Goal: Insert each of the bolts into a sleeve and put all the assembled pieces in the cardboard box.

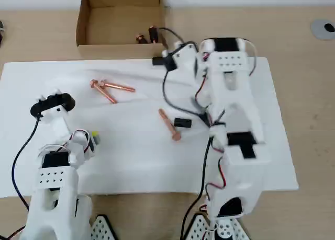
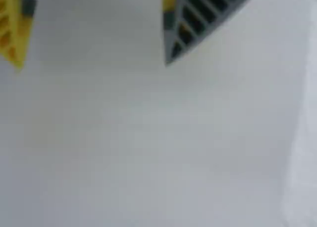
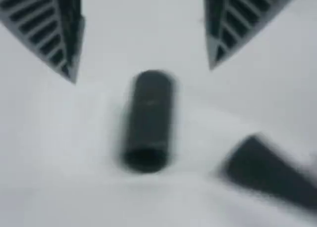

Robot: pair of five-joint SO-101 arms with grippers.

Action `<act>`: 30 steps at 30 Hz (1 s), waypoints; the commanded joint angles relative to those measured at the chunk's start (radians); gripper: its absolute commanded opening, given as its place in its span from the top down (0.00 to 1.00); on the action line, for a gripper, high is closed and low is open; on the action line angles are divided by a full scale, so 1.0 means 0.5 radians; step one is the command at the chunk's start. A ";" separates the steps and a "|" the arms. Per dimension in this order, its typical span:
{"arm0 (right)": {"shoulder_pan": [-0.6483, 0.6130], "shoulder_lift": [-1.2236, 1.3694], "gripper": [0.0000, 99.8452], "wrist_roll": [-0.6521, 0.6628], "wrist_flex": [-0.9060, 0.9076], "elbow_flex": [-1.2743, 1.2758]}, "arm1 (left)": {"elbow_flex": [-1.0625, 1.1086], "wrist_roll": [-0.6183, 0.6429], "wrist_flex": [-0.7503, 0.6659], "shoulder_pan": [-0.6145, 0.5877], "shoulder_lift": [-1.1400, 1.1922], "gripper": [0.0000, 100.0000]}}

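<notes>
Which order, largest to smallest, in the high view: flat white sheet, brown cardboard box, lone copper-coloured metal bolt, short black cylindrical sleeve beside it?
1. flat white sheet
2. brown cardboard box
3. lone copper-coloured metal bolt
4. short black cylindrical sleeve, plainly shorter than that bolt

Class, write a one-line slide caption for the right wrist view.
The right gripper, open, hangs over a black sleeve lying on the white mat.

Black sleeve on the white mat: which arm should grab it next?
Right, probably. The right gripper hangs open over the sleeve, a finger on each side. The left gripper is open over bare mat.
</notes>
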 commanded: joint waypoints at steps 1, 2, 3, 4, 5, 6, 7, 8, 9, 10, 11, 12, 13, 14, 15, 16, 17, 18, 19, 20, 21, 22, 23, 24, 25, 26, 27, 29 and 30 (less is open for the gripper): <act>-0.069 -0.302 0.79 -0.077 -0.095 0.305 | -0.114 -0.021 0.006 0.003 0.002 0.80; -0.069 -0.351 0.79 -0.089 -0.160 0.419 | -0.114 -0.021 0.006 0.003 0.002 0.80; -0.069 -0.391 0.79 -0.089 -0.218 0.535 | -0.114 -0.021 0.006 0.003 0.002 0.80; -0.069 -0.422 0.79 -0.089 -0.276 0.637 | -0.114 -0.021 0.006 0.003 0.002 0.80; -0.063 -0.443 0.79 -0.089 -0.328 0.729 | -0.114 -0.021 0.006 0.003 0.002 0.80; -0.044 -0.456 0.79 -0.092 -0.374 0.806 | -0.114 -0.021 0.006 0.003 0.002 0.80; -0.020 -0.459 0.79 -0.092 -0.414 0.858 | -0.114 -0.021 0.006 0.003 0.002 0.80; 0.005 -0.456 0.79 -0.095 -0.442 0.885 | -0.114 -0.021 0.006 0.003 0.002 0.80; 0.035 -0.456 0.79 -0.104 -0.463 0.898 | -0.114 -0.021 0.006 0.003 0.002 0.80; 0.054 -0.453 0.79 -0.101 -0.473 0.901 | -0.114 -0.021 0.006 0.003 0.002 0.80; 0.066 -0.453 0.79 -0.092 -0.485 0.904 | -0.114 -0.021 0.006 0.003 0.002 0.80; 0.075 -0.453 0.79 -0.089 -0.497 0.904 | -0.114 -0.021 0.006 0.003 0.002 0.80; 0.075 -0.453 0.79 -0.089 -0.512 0.904 | -0.114 -0.021 0.006 0.003 0.002 0.80; 0.075 -0.453 0.79 -0.089 -0.531 0.904 | -0.114 -0.021 0.006 0.003 0.002 0.80; 0.075 -0.453 0.79 -0.086 -0.549 0.904 | -0.114 -0.021 0.006 0.003 0.002 0.80; 0.075 -0.450 0.79 -0.086 -0.568 0.904 | -0.114 -0.021 0.006 0.003 0.002 0.80; 0.075 -0.443 0.79 -0.086 -0.580 0.904 | -0.114 -0.021 0.006 0.003 0.002 0.80; 0.075 -0.422 0.79 -0.086 -0.586 0.901 | -0.114 -0.021 0.006 0.003 0.002 0.80; 0.075 -0.391 0.79 -0.086 -0.586 0.895 | -0.110 -0.021 0.006 0.003 0.002 0.80; 0.075 -0.348 0.79 -0.077 -0.592 0.895 | -0.110 -0.021 0.009 0.003 0.002 0.80; 0.075 -0.305 0.79 -0.064 -0.592 0.895 | -0.110 -0.021 0.009 0.003 0.002 0.80; 0.075 -0.262 0.79 -0.058 -0.595 0.891 | -0.110 -0.021 0.009 0.003 0.002 0.80; 0.075 -0.219 0.79 -0.058 -0.608 0.876 | -0.110 -0.021 0.009 0.003 0.002 0.80; 0.078 -0.192 0.79 -0.058 -0.617 0.858 | -0.110 -0.021 0.009 0.003 0.002 0.80; 0.078 -0.161 0.79 -0.058 -0.617 0.830 | -0.110 -0.021 0.009 0.003 0.002 0.80; 0.078 -0.130 0.79 -0.058 -0.617 0.799 | -0.110 -0.021 0.009 0.003 0.002 0.80; 0.078 -0.109 0.79 -0.061 -0.617 0.775 | -0.110 -0.021 0.009 0.003 0.002 0.80; 0.078 -0.072 0.79 -0.061 -0.614 0.732 | -0.110 -0.021 0.009 0.003 0.002 0.80; 0.078 -0.057 0.79 -0.061 -0.608 0.717 | -0.110 -0.021 0.009 0.003 0.002 0.80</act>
